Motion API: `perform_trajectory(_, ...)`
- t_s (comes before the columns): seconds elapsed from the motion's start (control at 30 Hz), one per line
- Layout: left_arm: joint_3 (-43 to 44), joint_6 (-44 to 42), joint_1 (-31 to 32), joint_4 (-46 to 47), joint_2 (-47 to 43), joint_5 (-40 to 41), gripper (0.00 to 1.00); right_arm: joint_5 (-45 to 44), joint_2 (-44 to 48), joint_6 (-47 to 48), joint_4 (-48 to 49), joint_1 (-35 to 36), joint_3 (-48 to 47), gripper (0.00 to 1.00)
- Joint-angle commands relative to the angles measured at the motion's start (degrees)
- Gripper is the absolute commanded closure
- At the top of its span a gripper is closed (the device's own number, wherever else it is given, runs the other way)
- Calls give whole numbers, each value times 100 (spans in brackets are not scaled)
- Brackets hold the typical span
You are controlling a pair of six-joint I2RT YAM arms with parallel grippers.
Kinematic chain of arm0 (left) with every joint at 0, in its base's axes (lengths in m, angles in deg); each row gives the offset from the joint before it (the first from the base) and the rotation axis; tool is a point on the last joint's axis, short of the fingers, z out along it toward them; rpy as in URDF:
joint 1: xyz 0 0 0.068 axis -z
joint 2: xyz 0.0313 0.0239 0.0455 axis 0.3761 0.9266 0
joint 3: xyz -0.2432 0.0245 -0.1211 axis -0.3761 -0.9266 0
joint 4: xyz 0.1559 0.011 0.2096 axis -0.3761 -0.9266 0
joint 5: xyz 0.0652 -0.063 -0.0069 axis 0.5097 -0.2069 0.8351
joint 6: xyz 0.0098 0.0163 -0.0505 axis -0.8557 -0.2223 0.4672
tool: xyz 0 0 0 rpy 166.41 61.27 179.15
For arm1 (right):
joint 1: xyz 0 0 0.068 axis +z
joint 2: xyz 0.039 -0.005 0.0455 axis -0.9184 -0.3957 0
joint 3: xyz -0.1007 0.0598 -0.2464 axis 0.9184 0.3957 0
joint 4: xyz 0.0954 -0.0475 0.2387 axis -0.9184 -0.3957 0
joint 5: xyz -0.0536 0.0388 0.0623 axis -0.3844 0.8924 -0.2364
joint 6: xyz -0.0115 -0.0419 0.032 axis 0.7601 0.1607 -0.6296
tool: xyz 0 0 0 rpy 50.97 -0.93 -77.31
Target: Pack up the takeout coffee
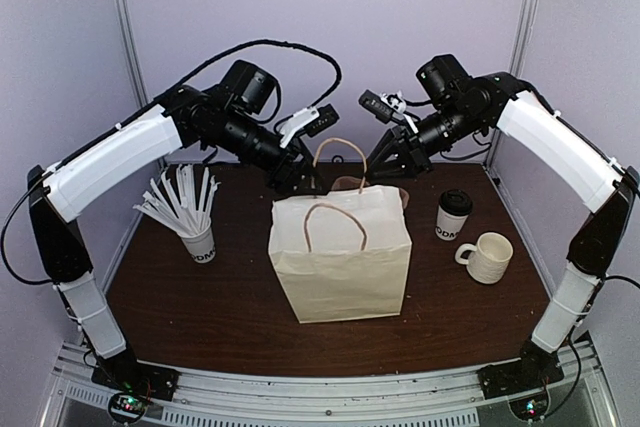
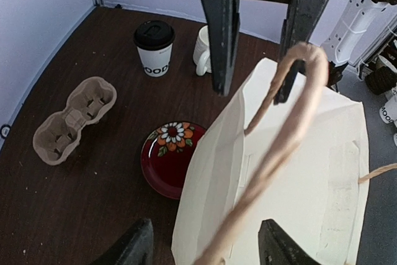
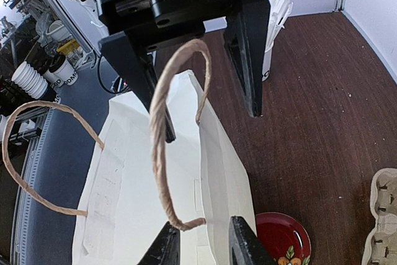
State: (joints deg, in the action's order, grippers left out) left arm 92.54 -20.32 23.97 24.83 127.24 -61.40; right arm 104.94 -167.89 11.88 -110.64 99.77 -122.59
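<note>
The takeout coffee (image 1: pixel 453 215), a white paper cup with its black lid on, stands upright on the table right of the white paper bag (image 1: pixel 340 267); it also shows in the left wrist view (image 2: pixel 154 48). The bag stands open. My left gripper (image 2: pixel 206 224) is open over the bag's rear rim (image 2: pixel 211 153), and the rear twisted-paper handle (image 2: pixel 291 122) runs up between its fingers. My right gripper (image 3: pixel 203 223) faces it, its jaws narrowly apart astride the same rear wall (image 3: pixel 217 172) by the handle's foot (image 3: pixel 186 223). Neither gripper touches the cup.
A cream ribbed mug (image 1: pixel 487 257) sits in front of and right of the coffee. A paper cup full of white sticks (image 1: pixel 198 237) stands left of the bag. Behind the bag lie a red flowered plate (image 2: pixel 170 156) and a cardboard cup carrier (image 2: pixel 74 119).
</note>
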Motion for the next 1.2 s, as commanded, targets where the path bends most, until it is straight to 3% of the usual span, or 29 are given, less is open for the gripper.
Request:
perform_trajectory(0.0,531,20,-1,-89,205,-585,45,56,51,-56,56,-17,-37,71)
perform_trajectory(0.13,506,-142,-1,-358,220,-505,62,20,80,-58,-14,-21,-138,71)
perform_trajectory(0.33,582,-310,-1,-708,172,-479,99,99,74,-123,-415,-217,-578,69)
perform_trajectory(0.5,440,-422,-1,-911,-228,-250,100,1295,-268,-821,-355,-1207,-1207,63)
perform_trajectory(0.7,187,-425,-1,-1286,-658,41,100,-800,-774,-824,129,-1427,-1049,60)
perform_trajectory(0.87,-92,-417,-9,-1449,-974,418,100,-2044,-1689,-794,195,-1423,-1226,64)
perform_trajectory(1.17,-353,-259,-20,-1454,-1179,564,100,-2997,-3228,-861,99,-1381,-1970,67)
